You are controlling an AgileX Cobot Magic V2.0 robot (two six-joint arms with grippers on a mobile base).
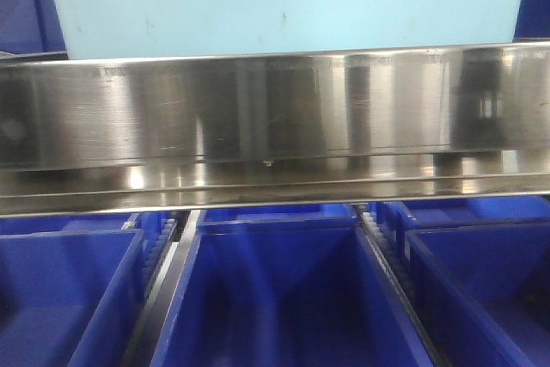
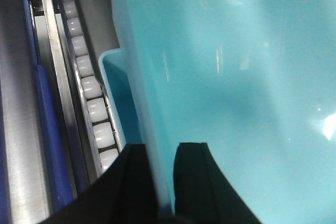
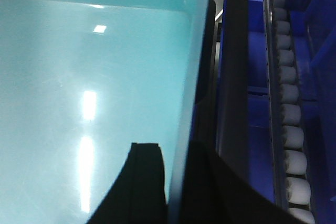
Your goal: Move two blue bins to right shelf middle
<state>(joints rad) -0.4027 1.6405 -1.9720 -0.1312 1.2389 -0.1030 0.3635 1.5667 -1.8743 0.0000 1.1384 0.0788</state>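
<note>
Closest to you, the left gripper was closed on a side wall of the pale turquoise plastic bin, with one black finger outside the wall and the other inside. Your right gripper pinched the opposite wall in the same way, one black finger inside the bin and its partner outside. The bin's smooth, glossy inner faces filled most of both wrist views and carried bright reflections of lights. In the left wrist view a second turquoise rim sat just beside the gripped wall; you could not tell whether it belonged to the same bin or to another nested with it. Beyond that rim a track of white cylindrical rollers ran away from you, with a dark blue edge past it. On the right side a matching line of white rollers lay between dark blue plastic containers. In the front view the turquoise bin was at the top of the frame, directly above a broad brushed stainless steel shelf beam. Under the beam stood three open dark blue plastic bins, left, middle and right, separated by roller rails.
</note>
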